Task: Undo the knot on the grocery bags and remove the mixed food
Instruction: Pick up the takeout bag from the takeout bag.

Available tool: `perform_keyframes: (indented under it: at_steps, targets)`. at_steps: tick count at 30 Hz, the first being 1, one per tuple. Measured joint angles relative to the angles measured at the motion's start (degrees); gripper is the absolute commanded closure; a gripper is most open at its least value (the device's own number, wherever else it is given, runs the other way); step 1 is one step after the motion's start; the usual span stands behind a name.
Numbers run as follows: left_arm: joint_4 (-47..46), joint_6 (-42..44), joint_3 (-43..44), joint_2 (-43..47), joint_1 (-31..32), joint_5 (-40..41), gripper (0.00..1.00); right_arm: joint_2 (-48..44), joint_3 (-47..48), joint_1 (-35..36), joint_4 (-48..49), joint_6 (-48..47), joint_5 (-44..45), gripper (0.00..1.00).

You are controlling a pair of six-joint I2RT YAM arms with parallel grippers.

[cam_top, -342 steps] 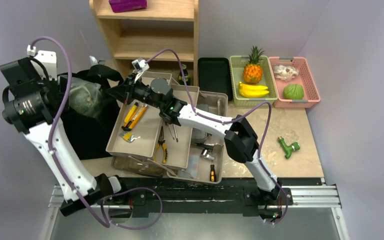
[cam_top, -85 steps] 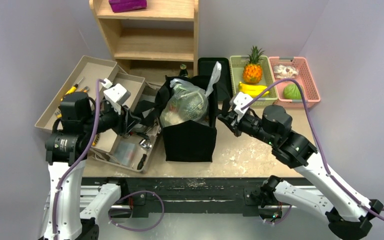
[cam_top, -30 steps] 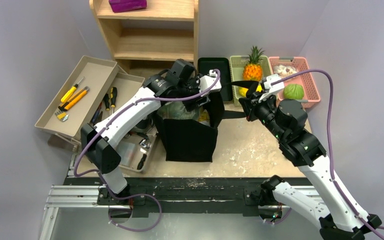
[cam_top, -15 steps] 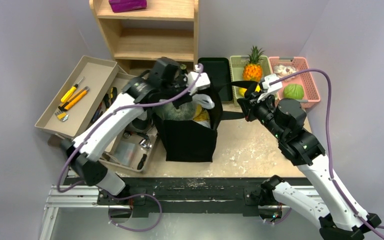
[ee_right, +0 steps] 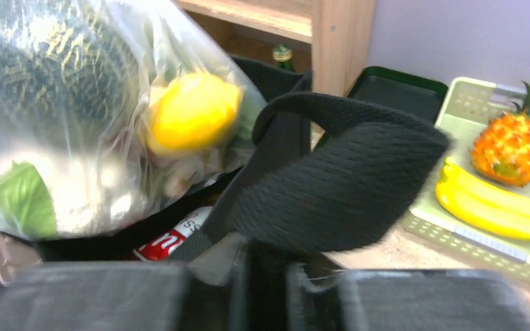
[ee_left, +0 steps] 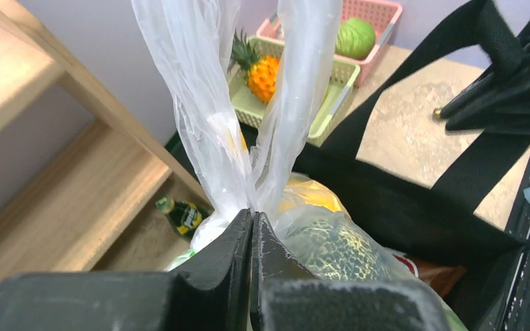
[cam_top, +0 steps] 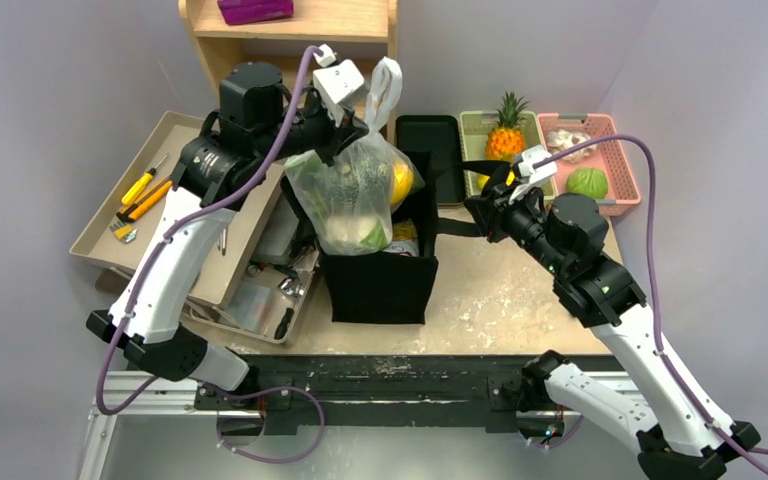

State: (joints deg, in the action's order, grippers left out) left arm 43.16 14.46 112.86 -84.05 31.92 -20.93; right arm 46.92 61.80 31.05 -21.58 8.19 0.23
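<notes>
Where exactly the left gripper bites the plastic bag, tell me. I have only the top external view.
Observer: The left gripper is shut on the plastic bag at its gathered neck, just below where the two handles part.
Operator: Now report what the right gripper has.
Observer: It pinches the black strap of the black bag; the strap's loop arches up from between its fingers.
</notes>
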Motion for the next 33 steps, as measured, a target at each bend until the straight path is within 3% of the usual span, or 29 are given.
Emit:
perform_keyframes:
  at_steps: [3,7,9,13,16,18,23,26,29,31,33]
  targets:
    - [-0.3,-0.9,2.9,-0.3,-0.1,-1.1,1.00,0.5,0.0,0.0,0.5,0.8,-3.2,0.57]
    - [-0.3,-1.4,5.9,0.1,-0.1,-3.2,1.00,2.4,0.0,0.0,1.4,1.2,-6.7,0.65]
    - [-0.5,-1.4,4.3,1.3,-0.1,-4.5,1.00,3.9,0.0,0.0,1.5,1.4,-7.7,0.85]
    - [-3.9,1.4,-10.7,8.0,0.6,-6.5,1.00,6.0,0.0,0.0,1.4,1.6,-9.4,1.00]
    - [-6.5,6.8,-29.1,15.0,3.1,-6.5,1.00,5.8,0.0,0.0,1.5,1.6,-10.3,1.00]
    - [-7.4,9.3,-36.8,17.1,4.6,-6.8,1.00,5.6,0.0,0.0,1.4,1.6,-10.4,1.00]
    - [-10.3,12.5,-40.9,17.6,5.5,-6.5,0.98,5.6,0.0,0.0,1.5,1.7,-10.9,1.00]
    - [-10.0,13.6,-39.8,16.2,5.8,-6.3,0.43,5.6,0.0,0.0,1.5,1.4,-12.0,1.00]
    - [-7.8,13.2,-36.1,12.8,6.1,-5.2,0.28,5.7,0.0,0.0,1.4,1.2,-12.9,0.98]
    - [-6.6,13.1,-33.5,10.6,6.2,-3.9,0.22,5.9,0.0,0.0,1.4,1.2,-13.2,0.82]
    - [-4.8,13.0,-31.0,8.9,6.2,-2.7,0.21,6.1,0.0,0.0,1.2,1.4,-13.3,0.78]
